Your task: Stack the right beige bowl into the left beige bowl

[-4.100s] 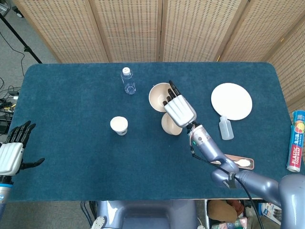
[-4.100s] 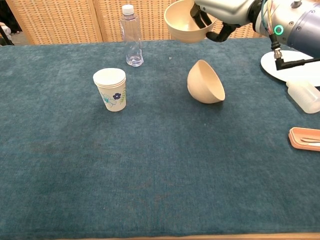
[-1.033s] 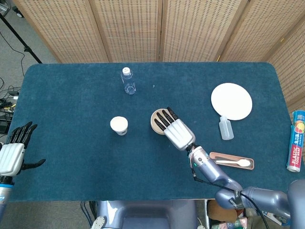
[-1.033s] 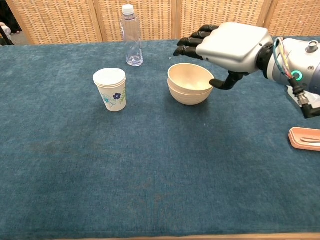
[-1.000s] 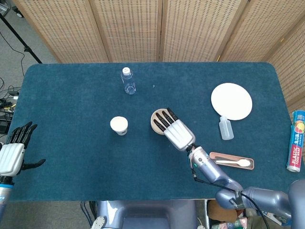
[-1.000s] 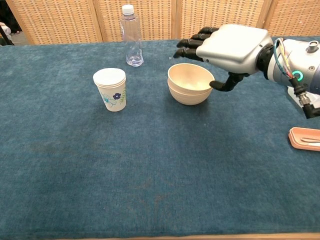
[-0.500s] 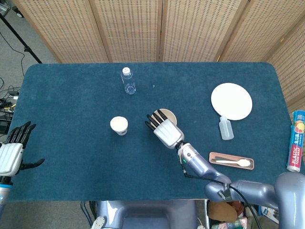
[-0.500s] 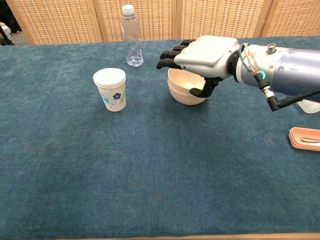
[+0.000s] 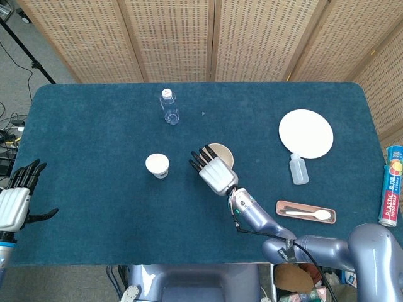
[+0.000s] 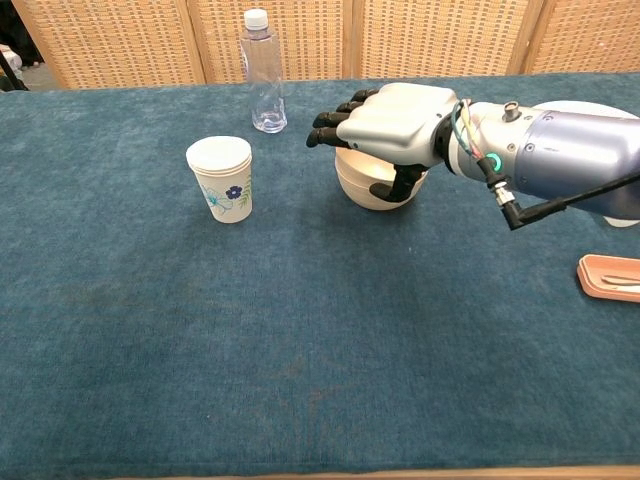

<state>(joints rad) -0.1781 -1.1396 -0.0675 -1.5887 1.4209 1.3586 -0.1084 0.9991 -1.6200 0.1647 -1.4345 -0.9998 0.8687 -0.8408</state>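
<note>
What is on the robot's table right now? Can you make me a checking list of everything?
Surface: blue cloth table, flat.
Job's things: beige bowls, one nested inside the other, upright, mid-table.
Clutter: paper cup left of the bowls; clear bottle behind; white plate, small white bottle, pink tray with a spoon to the right.
Hands: right hand hovers over the bowls, fingers spread, holding nothing; left hand at the table's left edge, holding nothing.
Cables: thin wires along the right wrist; cords on the floor at far left.
Surroundings: wicker screens behind; a colourful package at the right edge.
</note>
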